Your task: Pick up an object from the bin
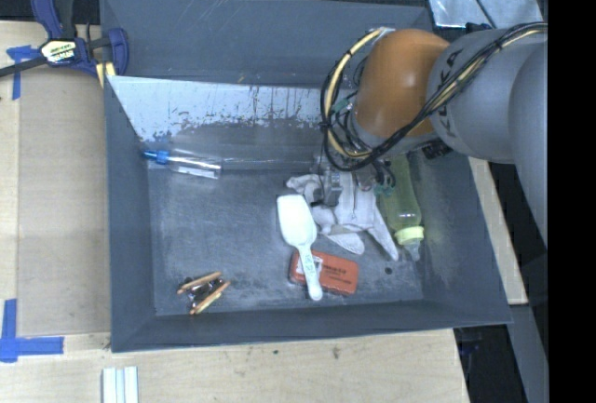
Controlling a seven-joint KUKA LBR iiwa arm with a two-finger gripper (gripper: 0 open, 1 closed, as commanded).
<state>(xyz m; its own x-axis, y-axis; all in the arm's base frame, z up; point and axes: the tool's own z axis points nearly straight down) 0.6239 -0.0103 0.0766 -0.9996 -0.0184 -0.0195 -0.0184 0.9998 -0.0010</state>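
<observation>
Directly under the claw (326, 194): a crumpled white-grey heap (354, 217), cloth or wrapping, I can't say which; I judge it the likeliest pick
Heap's spread: it trails from the claw down-right in my view, so I'd drop straight down
Claw state: I cannot tell whether it is wide or narrow
Down-left of claw: white scoop (296, 222), handle running away from the claw over a red packet (337, 274)
Right of claw: green bottle (403, 201), lying alongside the heap

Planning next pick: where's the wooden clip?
Camera view: the wooden clip lies lower left in the bin, by its front wall; white scoop and orange packet sit to its right.
</observation>
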